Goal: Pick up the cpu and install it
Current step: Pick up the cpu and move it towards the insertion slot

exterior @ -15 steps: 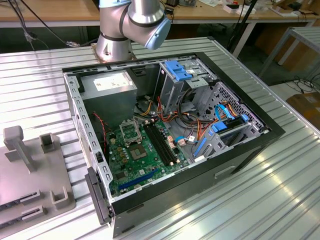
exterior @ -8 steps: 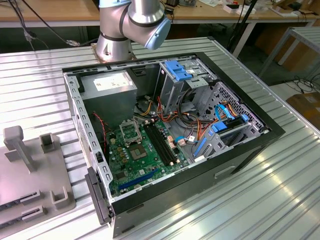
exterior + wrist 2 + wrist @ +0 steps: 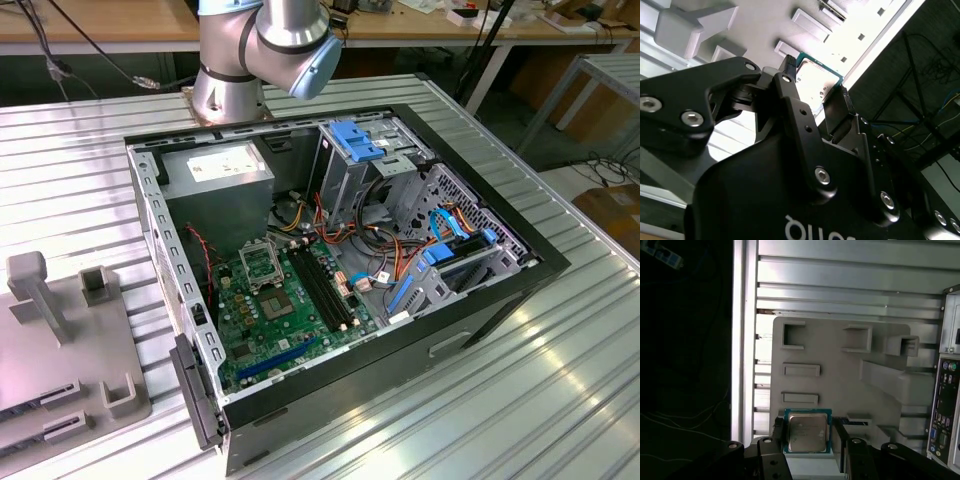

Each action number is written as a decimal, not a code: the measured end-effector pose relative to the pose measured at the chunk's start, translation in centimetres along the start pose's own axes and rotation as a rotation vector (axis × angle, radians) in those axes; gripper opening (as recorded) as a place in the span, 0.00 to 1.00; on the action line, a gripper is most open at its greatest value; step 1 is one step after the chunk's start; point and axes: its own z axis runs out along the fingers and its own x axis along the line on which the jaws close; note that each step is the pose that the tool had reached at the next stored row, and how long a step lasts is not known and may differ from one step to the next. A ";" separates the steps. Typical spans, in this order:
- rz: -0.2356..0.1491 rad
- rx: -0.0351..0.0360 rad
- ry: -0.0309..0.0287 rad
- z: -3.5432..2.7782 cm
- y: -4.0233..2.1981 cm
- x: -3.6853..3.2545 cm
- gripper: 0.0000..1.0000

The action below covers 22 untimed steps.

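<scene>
Clamped with the pincer (image 3: 809,439) on side edges of the cpu (image 3: 807,430), near the rim of the grey tray (image 3: 840,370), open bench (image 3: 840,285) beyond. Unclear whether lifted

You are looking at the cpu (image 3: 807,431) (image 3: 817,77), a small flat square chip with a dull silver-grey metal lid facing up, framed by a thin blue-green border. In the first wrist view it sits level and square at one edge of the grey moulded tray (image 3: 840,370), near two slot-shaped recesses (image 3: 801,398). In the second wrist view its lid glares white under the light.
</scene>
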 end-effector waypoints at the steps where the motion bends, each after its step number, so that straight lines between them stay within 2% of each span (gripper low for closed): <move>1: 0.000 0.0000 0.0001 -0.07 0.00 0.00 0.47; 22: 0.000 -0.0001 -0.0002 -1.40 -0.10 -0.02 0.47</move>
